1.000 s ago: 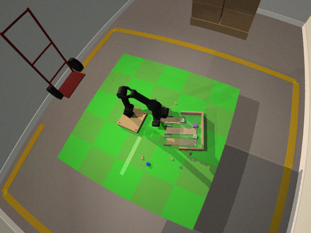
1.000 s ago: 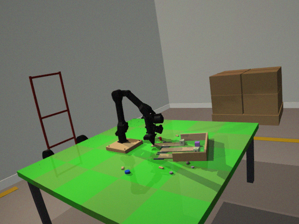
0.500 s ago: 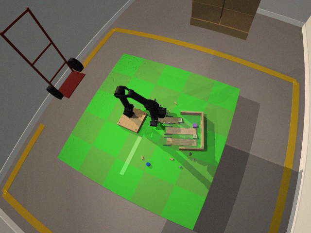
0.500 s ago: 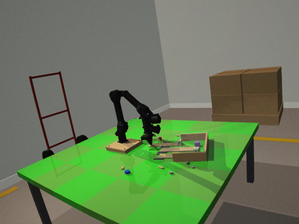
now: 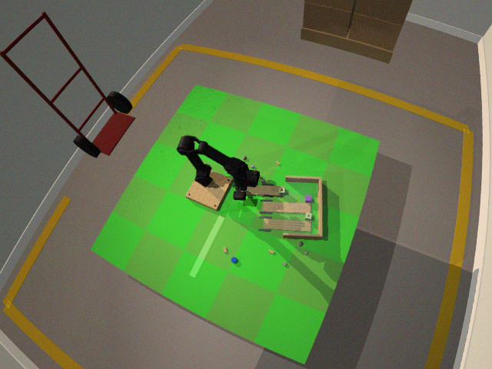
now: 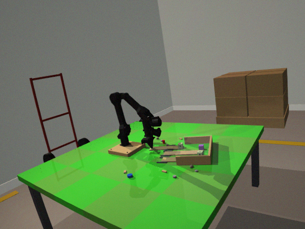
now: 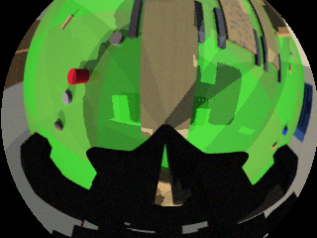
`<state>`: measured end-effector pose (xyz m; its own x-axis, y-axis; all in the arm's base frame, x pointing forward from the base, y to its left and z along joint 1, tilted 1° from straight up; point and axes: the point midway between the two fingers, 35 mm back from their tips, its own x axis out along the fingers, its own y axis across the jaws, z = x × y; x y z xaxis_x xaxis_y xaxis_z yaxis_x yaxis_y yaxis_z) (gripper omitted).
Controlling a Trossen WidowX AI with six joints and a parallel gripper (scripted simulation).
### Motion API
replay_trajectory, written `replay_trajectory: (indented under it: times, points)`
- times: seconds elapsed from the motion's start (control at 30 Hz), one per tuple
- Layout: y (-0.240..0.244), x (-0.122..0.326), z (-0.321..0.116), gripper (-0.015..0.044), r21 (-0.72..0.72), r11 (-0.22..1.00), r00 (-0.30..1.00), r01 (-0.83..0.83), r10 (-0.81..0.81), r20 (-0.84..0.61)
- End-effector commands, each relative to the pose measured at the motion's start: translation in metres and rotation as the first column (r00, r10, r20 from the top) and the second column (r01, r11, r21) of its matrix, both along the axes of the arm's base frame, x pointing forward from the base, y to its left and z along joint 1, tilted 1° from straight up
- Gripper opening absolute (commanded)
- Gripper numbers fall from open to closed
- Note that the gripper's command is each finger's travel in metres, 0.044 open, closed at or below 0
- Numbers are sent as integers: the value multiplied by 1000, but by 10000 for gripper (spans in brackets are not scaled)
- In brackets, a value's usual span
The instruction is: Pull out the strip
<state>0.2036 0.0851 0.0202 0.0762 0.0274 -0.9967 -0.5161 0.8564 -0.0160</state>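
The closed tool [image 5: 241, 194] [image 6: 151, 147] [image 7: 165, 127] touches the plain strip [image 5: 264, 191] [image 6: 167, 148] [image 7: 168, 69]

Top view: cube [image 5: 282, 190] [image 6: 180, 145] on right end of strip [image 5: 262, 191] [image 6: 166, 148] [image 7: 168, 64]; base [image 5: 194, 194] [image 6: 115, 151] left, frame [image 5: 320, 208] [image 6: 194, 161] right.

Glows in two-tone green checks across the table [image 5: 222, 294] [image 6: 98, 197] [image 7: 119, 106]; turns purple on a cube [image 5: 308, 198] [image 6: 201, 147], blue on a disc [image 5: 234, 260] [image 6: 129, 175] [image 7: 285, 131], red on a cylinder [image 6: 163, 141] [image 7: 79, 76], black along the arm [image 5: 216, 154] [image 6: 118, 115].
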Motion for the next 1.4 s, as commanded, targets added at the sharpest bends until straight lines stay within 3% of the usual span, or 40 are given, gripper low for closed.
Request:
replay_trajectory:
  times: [0.0,1.37]
  points:
    - [-8,-15,-8,0,-19,1000,999,-2,1,-40]
    - [-23,-39,-9,0,-20,1000,999,-2,1,-42]
